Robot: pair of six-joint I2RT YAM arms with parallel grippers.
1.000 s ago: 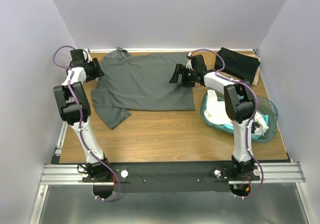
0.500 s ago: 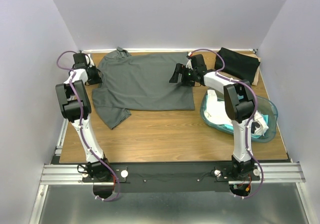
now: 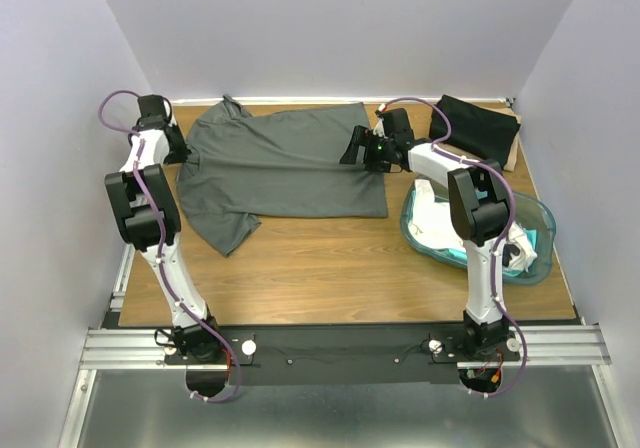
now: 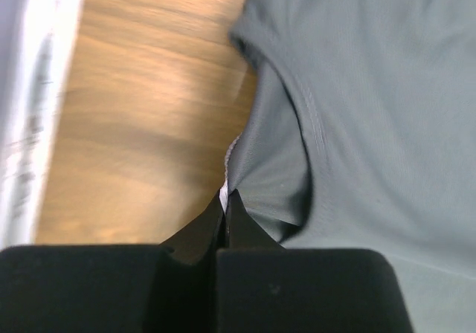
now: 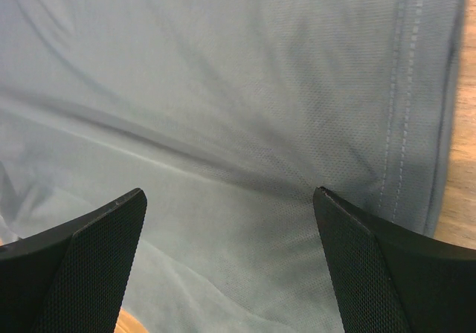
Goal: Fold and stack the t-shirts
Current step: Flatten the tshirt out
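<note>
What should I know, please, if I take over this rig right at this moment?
Left gripper: shut on the grey t-shirt at the collar.
Right gripper: open, over its hem side.
The shirt lies spread, unfolded, on the table.
Black t-shirt lies folded at the far right; white t-shirts are in the teal tub.
Left to do: fold the grey one, then the whites, and stack.
</note>
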